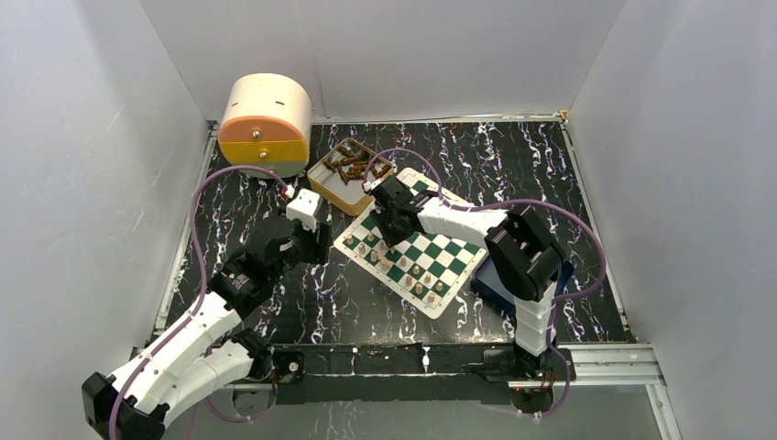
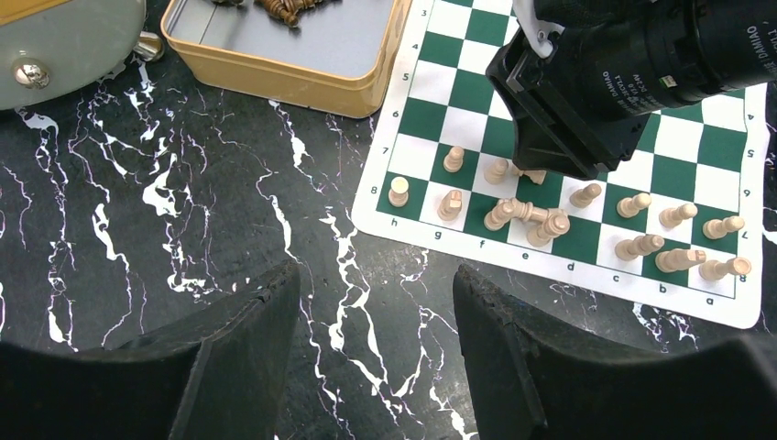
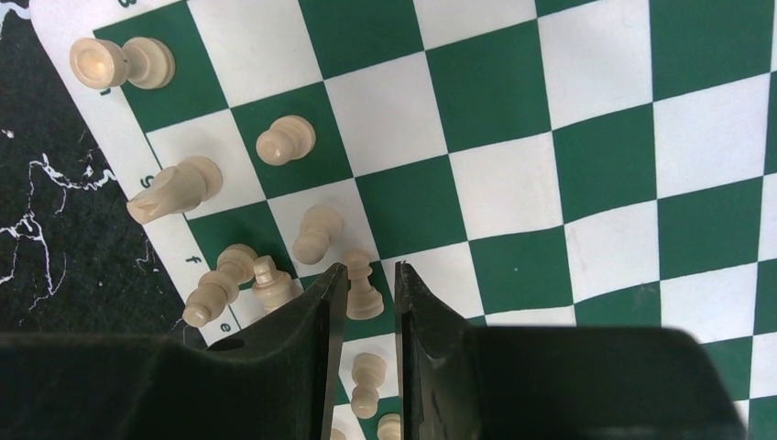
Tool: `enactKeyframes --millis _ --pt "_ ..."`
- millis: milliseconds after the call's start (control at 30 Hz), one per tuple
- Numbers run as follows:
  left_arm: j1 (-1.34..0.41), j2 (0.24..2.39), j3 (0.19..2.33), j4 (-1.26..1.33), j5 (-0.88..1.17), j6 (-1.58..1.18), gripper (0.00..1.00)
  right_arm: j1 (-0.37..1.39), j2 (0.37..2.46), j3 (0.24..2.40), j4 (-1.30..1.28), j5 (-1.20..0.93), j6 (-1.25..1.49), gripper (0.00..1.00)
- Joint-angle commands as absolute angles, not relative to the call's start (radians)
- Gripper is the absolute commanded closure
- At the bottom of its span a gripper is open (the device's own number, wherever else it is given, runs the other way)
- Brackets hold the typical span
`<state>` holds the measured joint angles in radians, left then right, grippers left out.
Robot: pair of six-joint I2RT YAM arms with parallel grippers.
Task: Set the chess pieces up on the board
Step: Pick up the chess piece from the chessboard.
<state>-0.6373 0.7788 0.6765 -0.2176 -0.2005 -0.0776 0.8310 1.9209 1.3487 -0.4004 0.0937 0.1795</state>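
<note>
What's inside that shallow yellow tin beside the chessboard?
The shallow yellow metal tin holds a heap of dark brown pieces; the rest of its grey floor is bare. Anything beneath the heap is covered.

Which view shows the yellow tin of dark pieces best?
Top external: the whole yellow tin shows, dark pieces inside. Left wrist is closer but crops its far end; right wrist shows none of it.

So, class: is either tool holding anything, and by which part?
Left tool is open and holds nothing. Right tool has its fingertips either side of the head of a pawn on the board; whether it grips yet cannot be told.
</note>
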Motion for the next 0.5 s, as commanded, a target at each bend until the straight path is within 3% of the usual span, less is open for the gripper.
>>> enactKeyframes --millis 0,467 --pt "-0.637 0.762 0.668 -0.212 -0.226 -0.069 0.4 0.825 1.919 1.393 -0.417 0.074 0.158 0.67" --pt "-0.637 0.76 0.667 -0.209 -0.224 -0.069 0.4 0.826 1.916 1.361 -0.423 0.063 0.166 0.65"
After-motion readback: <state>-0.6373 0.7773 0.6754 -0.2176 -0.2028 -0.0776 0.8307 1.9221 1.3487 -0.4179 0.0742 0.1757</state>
